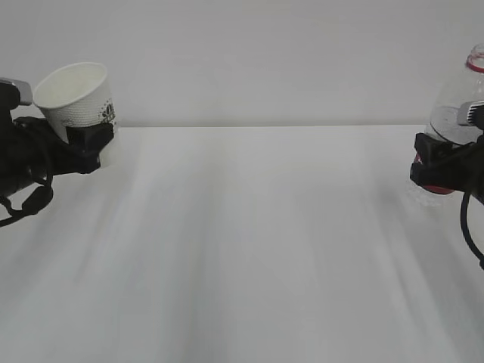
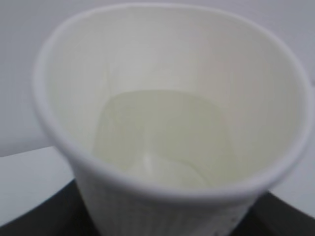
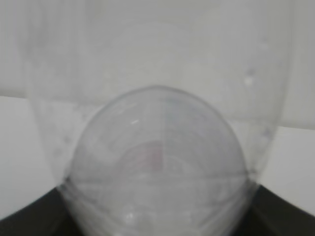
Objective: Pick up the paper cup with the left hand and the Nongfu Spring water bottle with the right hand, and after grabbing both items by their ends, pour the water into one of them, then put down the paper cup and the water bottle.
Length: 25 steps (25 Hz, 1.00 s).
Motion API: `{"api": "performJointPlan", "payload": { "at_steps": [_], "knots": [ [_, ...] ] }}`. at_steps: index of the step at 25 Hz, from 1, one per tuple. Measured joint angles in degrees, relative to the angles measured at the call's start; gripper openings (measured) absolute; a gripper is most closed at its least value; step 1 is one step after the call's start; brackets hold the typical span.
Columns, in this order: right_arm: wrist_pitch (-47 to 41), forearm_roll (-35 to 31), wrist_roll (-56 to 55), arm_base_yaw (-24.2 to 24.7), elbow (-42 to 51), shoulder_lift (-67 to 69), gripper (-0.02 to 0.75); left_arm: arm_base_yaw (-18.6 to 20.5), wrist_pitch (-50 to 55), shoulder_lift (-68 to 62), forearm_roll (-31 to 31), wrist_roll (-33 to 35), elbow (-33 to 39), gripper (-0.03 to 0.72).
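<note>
- 1 paper cup (image 1: 76, 94), tilted, some clear water (image 2: 162, 137) inside, clamped by the left hand (image 1: 79, 144).
- 1 Nongfu Spring water bottle (image 1: 457, 113), clamped by the right hand (image 1: 442, 162).

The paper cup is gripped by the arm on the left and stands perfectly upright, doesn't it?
Not upright. The exterior view shows the paper cup tilted, its mouth leaning toward the left, while the left gripper on the left does hold it near its base.

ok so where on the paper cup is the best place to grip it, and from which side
Grip low on the paper cup, near its base, coming side-on from the left, as the left hand does now. The wall tapers and crushes easily toward the open rim; the base is stiffer, and a low side grip leaves the tilted mouth clear for pouring.
</note>
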<state>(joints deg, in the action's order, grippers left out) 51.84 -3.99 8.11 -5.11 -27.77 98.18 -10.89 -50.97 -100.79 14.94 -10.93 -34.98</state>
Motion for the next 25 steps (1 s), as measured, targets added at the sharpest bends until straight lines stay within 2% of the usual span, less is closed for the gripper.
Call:
{"api": "performJointPlan", "payload": {
  "at_steps": [4, 11, 21, 25],
  "knots": [
    [0.0, 0.0, 0.0, 0.0, 0.0, 0.1, 0.468, 0.0, -0.6, -2.2, -3.7, 3.6, 0.0, 0.456],
    [0.0, 0.0, 0.0, 0.0, 0.0, 0.1, 0.468, 0.1, -3.9, -3.9, -14.9, 6.3, -0.1, 0.456],
    [0.0, 0.1, -0.1, 0.0, 0.0, 0.1, 0.468, 0.3, -9.2, -8.8, -17.9, 8.5, -0.5, 0.456],
    [0.0, 0.3, -0.1, 0.0, 0.0, 0.1, 0.468, 2.0, -9.5, -9.0, -17.9, 8.8, -0.5, 0.456]
  ]
}}
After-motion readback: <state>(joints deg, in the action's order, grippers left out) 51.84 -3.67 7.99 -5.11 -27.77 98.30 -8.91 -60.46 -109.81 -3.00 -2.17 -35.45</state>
